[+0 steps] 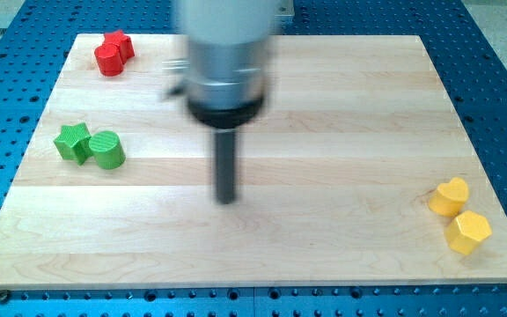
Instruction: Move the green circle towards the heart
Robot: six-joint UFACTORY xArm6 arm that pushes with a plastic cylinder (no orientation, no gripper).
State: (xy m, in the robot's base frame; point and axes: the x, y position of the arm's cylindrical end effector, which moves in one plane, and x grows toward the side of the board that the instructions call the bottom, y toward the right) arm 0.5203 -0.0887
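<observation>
The green circle (107, 150) lies at the view's left, touching the green star (73, 142) on its left side. The yellow heart (450, 195) lies at the view's right, close above the yellow hexagon (468, 232). My tip (227, 199) rests on the board near its middle, to the right of the green circle and a little lower, well apart from it. The arm's blurred grey body hangs over the board's top middle.
Two red blocks (113, 52), shapes hard to make out, sit together at the board's top left corner. The wooden board (324, 255) lies on a blue perforated table (500, 53), which shows on all sides.
</observation>
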